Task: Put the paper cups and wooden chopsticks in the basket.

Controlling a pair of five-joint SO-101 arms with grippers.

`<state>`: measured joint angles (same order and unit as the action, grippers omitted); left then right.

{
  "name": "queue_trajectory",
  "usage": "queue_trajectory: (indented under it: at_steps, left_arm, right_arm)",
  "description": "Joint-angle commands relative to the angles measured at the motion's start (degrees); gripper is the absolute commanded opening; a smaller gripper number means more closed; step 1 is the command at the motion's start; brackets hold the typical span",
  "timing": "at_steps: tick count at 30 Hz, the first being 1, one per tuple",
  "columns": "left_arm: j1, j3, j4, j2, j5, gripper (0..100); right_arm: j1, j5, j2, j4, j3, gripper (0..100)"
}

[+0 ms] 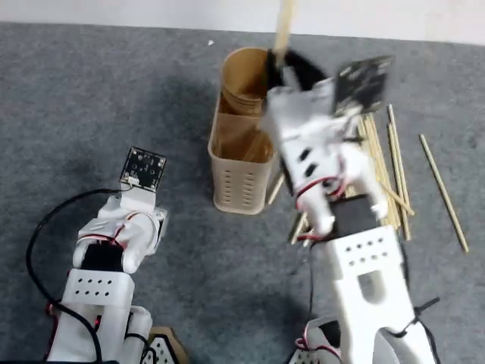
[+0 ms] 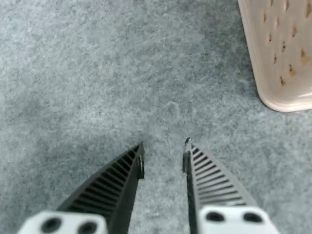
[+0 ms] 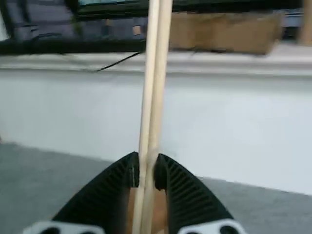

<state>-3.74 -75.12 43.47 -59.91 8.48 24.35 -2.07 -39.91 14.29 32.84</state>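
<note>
Your right jaws grip the pale wooden chopsticks, left jaws open: centre them over the beige perforated basket.

A gray, felt-like mat is covering the tabletop, its surface looking mottled and fibrous. A tiny white speck is lying on it near the far edge. Beyond the mat, a plain white wall panel is rising to a pale ledge. A thin black cable is trailing across that ledge. A brown cardboard box is sitting on it, with dark, blurred shapes standing behind.
</note>
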Motion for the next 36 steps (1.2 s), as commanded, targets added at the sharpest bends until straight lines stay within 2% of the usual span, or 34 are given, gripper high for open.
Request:
queue_trajectory:
  at_steps: [1, 6, 11, 12, 15, 20, 23, 27, 29, 36]
  left_arm:
    - [0.9, -0.4, -1.0, -0.6, -0.4, 15]
    - [0.9, -0.4, -1.1, -0.6, -0.4, 15]
    - [0.8, -0.7, -2.9, -0.6, -0.3, 15]
    - [0.8, -0.7, -2.9, -0.6, -0.3, 15]
    - [0.8, -0.7, -2.9, -0.5, -0.3, 15]
    - [0.8, -0.7, -2.9, -0.5, -0.3, 15]
    - [0.7, -0.8, -2.9, -0.5, -0.3, 15]
    - [0.7, -0.8, -2.9, -0.5, -0.3, 15]
    - [0.9, -0.8, -2.9, -0.5, -0.3, 15]
    - [0.9, -0.8, -2.7, -0.5, -0.3, 15]
  right_arm:
    - [2.2, -0.2, -2.5, -10.2, 10.6, 0.4]
    - [2.2, 10.0, -2.6, -15.5, 20.5, 2.2]
    - [1.9, 11.7, -3.6, -15.4, 20.6, 22.6]
    - [1.9, 11.7, -5.0, -15.1, 20.6, 24.2]
    - [1.9, 11.7, -10.8, -8.6, 18.6, 22.2]
    - [1.3, 12.0, -20.6, 8.5, 10.2, 20.7]
    - [-6.0, 11.8, -21.8, 21.1, 5.5, 20.6]
    - [-19.3, 10.2, -15.6, 27.2, 5.9, 20.6]
    - [-22.9, 8.2, -9.3, 27.5, 8.3, 20.6]
    - [-21.1, 7.7, 18.9, 27.5, 10.2, 20.6]
